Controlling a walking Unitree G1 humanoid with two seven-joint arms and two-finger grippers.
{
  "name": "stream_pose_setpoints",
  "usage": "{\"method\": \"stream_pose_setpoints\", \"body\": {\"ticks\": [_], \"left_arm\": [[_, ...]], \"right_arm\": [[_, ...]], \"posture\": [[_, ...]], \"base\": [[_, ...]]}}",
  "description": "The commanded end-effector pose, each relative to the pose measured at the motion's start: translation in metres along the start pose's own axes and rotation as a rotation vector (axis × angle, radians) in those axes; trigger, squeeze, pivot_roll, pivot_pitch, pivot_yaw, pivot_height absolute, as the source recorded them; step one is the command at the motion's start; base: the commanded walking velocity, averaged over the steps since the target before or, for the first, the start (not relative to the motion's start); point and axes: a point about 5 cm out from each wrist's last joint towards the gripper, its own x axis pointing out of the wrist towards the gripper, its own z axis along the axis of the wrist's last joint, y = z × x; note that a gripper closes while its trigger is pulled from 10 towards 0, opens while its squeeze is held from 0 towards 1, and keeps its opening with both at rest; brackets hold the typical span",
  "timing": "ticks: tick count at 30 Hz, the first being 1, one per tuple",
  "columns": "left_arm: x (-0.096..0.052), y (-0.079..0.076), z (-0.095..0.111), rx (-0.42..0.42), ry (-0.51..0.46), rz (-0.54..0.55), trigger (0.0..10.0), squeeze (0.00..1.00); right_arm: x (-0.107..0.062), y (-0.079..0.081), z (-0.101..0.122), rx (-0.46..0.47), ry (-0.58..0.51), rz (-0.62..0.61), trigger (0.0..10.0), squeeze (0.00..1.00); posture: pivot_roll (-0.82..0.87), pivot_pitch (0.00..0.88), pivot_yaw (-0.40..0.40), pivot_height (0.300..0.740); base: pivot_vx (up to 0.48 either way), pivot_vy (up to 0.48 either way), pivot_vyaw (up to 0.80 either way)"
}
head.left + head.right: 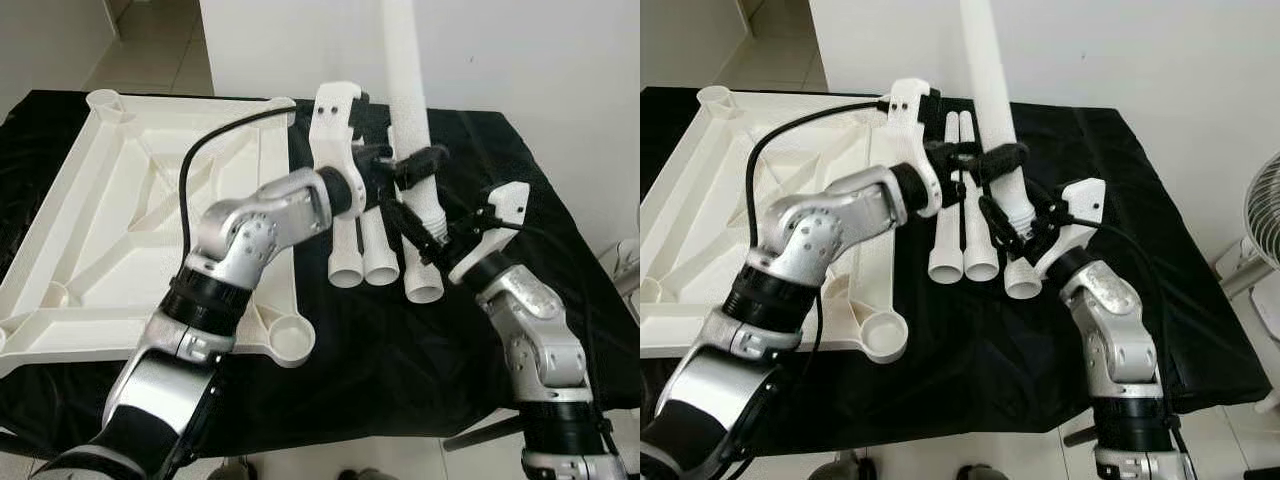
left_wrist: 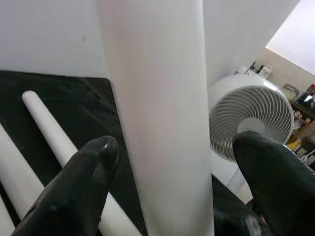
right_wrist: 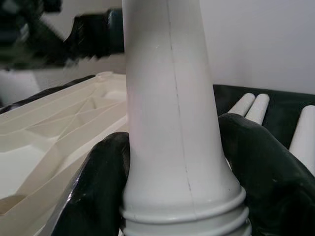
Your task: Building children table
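Note:
A white table leg [image 1: 408,80] stands upright above the black-covered table, its ridged lower end [image 3: 182,216] pointing down. My right gripper [image 1: 425,228] is shut on that lower end, and both pads press its sides in the right wrist view. My left gripper [image 1: 418,160] sits higher on the same leg [image 2: 162,118]. Its fingers [image 2: 83,182] flank the leg, and one stands a small gap off it. The white table top [image 1: 110,230] lies upside down on the left, with a round corner socket [image 1: 287,340] near the front. Three more legs [image 1: 362,250] lie flat beside it.
A black cloth [image 1: 400,370] covers the work table. A white fan [image 1: 1262,220] stands off the table's right side. A white wall [image 1: 500,50] rises right behind the table. The left arm's cable [image 1: 195,160] arcs over the table top.

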Motion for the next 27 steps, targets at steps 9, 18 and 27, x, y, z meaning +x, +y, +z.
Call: {"method": "stream_pose_setpoints", "body": {"ticks": [9,18,27], "left_arm": [[0.003,-0.002,0.034,-0.017,-0.053,-0.229,10.0,0.0],[-0.001,0.001,0.041,-0.058,-0.068,-0.248,0.0,0.0],[-0.004,-0.009,0.044,-0.071,-0.08,-0.316,0.0,0.0]], "right_arm": [[-0.009,0.015,-0.001,-0.026,-0.017,0.035,10.0,0.0],[-0.022,0.021,-0.007,-0.023,0.001,0.008,10.0,0.0],[-0.026,0.019,-0.007,-0.042,0.013,0.0,10.0,0.0]], "posture": [[-0.02,0.086,0.005,0.74],[-0.02,0.09,0.012,0.74],[-0.02,0.096,0.008,0.74]], "base": [[0.0,0.0,0.0],[0.0,0.0,0.0],[0.0,0.0,0.0]]}}
